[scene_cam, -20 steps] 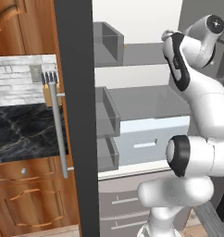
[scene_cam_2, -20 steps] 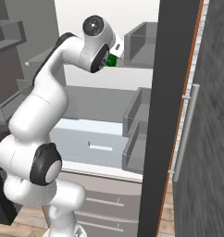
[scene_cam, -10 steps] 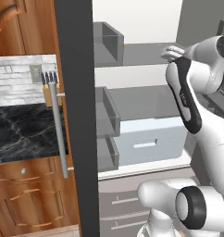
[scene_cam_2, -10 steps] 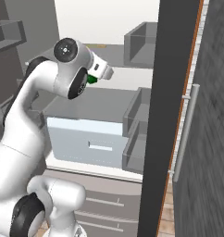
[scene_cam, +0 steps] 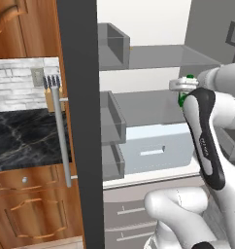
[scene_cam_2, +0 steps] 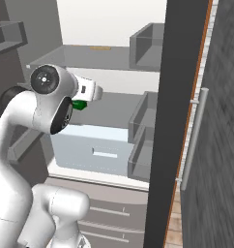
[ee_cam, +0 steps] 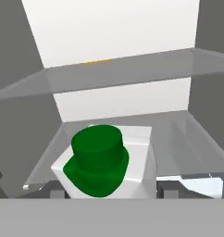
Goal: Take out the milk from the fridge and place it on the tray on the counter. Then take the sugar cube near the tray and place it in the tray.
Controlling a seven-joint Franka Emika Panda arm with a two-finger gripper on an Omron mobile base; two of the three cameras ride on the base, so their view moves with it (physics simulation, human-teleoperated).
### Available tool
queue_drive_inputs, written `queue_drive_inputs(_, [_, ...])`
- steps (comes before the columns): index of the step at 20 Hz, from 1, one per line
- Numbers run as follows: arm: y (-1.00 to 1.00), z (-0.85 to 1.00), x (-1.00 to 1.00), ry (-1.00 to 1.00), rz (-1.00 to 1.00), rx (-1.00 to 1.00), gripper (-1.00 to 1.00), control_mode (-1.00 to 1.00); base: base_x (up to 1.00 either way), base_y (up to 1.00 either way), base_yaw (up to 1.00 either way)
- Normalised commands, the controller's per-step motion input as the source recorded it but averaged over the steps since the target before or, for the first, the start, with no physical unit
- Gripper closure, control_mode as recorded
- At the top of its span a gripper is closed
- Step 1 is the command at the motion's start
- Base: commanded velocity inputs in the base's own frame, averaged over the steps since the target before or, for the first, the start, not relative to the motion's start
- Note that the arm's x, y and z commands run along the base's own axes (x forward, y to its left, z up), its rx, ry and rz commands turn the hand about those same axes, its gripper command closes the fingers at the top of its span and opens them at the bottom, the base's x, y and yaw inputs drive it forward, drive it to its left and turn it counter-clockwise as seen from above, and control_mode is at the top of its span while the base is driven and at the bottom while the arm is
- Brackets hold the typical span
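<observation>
The milk [ee_cam: 99,156], a white-topped carton with a green cap, sits between my gripper's [ee_cam: 112,191] finger tips, and the gripper is shut on it. From the left base, the milk [scene_cam: 181,99] peeks green from behind my forearm, in front of the fridge's middle shelf [scene_cam: 153,104]. The right base view has the gripper [scene_cam_2: 90,94] above the pale drawer, with the milk [scene_cam_2: 79,104] under the hand. The fridge door [scene_cam: 78,121] stands open at the left. The tray and sugar cube are out of view.
Door bins [scene_cam: 112,124] line the open door's inner side, and its silver handle [scene_cam: 61,141] faces the black marble counter [scene_cam: 22,138]. A knife block [scene_cam: 51,95] stands on the counter. The other dark door [scene_cam_2: 179,121] rises on the right, close to my arm.
My gripper has come down from the upper shelf level to the middle shelf level and drawn back toward the base, carrying the milk with it.
</observation>
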Motion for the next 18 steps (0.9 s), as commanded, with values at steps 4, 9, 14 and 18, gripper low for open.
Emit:
queue_drive_inputs(4, [0.18,-0.05,-0.2,0.11,0.22,-0.12,1.0,-1.0,0.0,0.0,0.0])
queue_drive_inputs(9, [-0.01,-0.1,-0.09,0.1,0.14,0.02,1.0,-1.0,0.0,0.0,0.0])
queue_drive_inputs(14, [0.02,-0.02,-0.58,0.0,0.07,0.0,1.0,-1.0,0.0,0.0,0.0])
queue_drive_inputs(18, [0.02,-0.02,-0.19,0.01,0.01,0.0,1.0,1.0,-0.72,0.14,0.02])
